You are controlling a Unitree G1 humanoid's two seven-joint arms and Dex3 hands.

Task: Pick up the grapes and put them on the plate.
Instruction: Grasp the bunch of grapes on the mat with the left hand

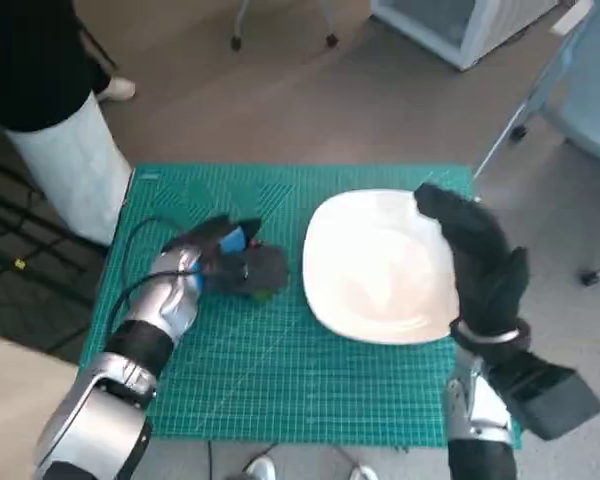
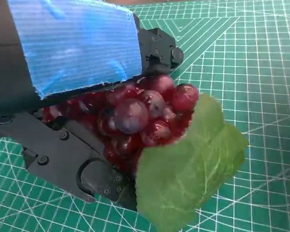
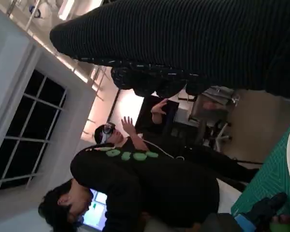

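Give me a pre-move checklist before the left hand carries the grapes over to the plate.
1. Left hand holds the grapes: not ok, the fingers are still open around the bunch in the left wrist view.
2. Bunch lifted off the green mat: cannot tell.
3. Leaf clear of the fingers: ok, it lies free beside them.
4. Plate bare: ok, nothing lies on it.
5. Right hand out of the way: not ok, it is over the plate's right edge.

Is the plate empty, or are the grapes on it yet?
Empty. The white plate is bare; the grapes are beside it, between the left hand's open fingers.
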